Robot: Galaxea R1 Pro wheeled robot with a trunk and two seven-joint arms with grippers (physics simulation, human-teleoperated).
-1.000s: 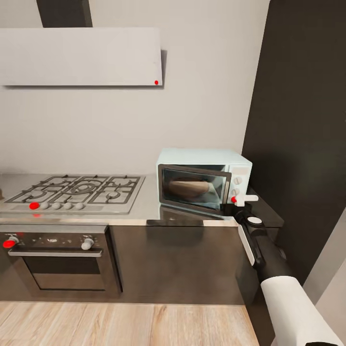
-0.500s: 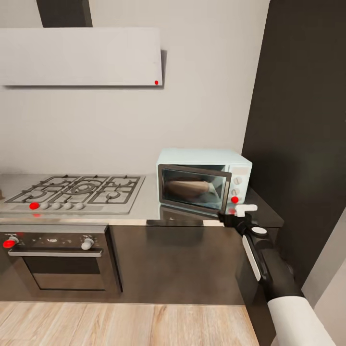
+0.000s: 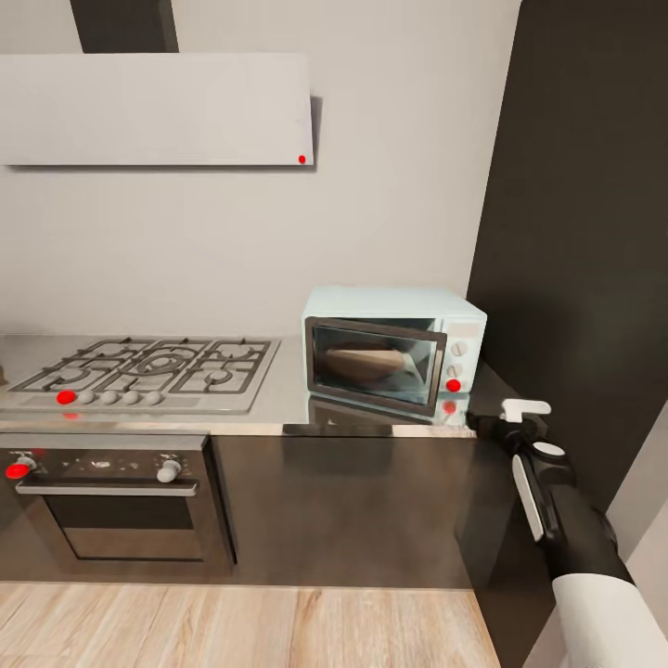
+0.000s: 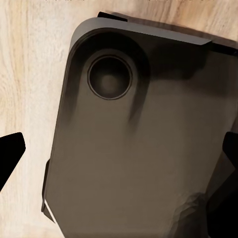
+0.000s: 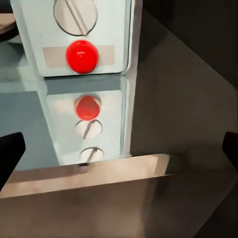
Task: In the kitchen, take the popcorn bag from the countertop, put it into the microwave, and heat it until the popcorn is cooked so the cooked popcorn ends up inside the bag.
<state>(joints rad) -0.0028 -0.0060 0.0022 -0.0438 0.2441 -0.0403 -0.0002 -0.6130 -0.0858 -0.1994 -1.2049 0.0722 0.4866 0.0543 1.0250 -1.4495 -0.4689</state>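
At far left in the head view a steel oven [image 3: 116,506] sits in the dark cabinet fronts, a red dot by its left knob. Above it a gas hob [image 3: 148,371] lies in the grey worktop [image 3: 278,413], with a red dot at its front left, beside a row of grey knobs. A flat white hood [image 3: 153,109] hangs on the wall over the hob, a small red dot at its lower right corner.

Right of the hob the pale blue microwave [image 3: 394,357] stands on the worktop near the wall. Its dark glass door is ajar, and through the glass the tan bag [image 3: 371,364] shows inside the cavity; the popcorn itself cannot be made out. On the panel right of the door are two white knobs and below them a red dot [image 3: 454,385], mirrored in the glossy worktop.

Further right, the right hand [image 3: 506,417] hovers off the worktop's front right corner, just beside the microwave but apart from it, in front of a tall dark cabinet [image 3: 584,250]. In the right wrist view its two dark fingertips [image 5: 10,153] stand wide apart at the frame edges, nothing between them, facing the microwave's red dot [image 5: 82,56] and a knob.

In the left wrist view the left hand's fingertips [image 4: 9,156] are likewise spread, over the robot's dark base [image 4: 139,148] and wood floor [image 4: 29,74].
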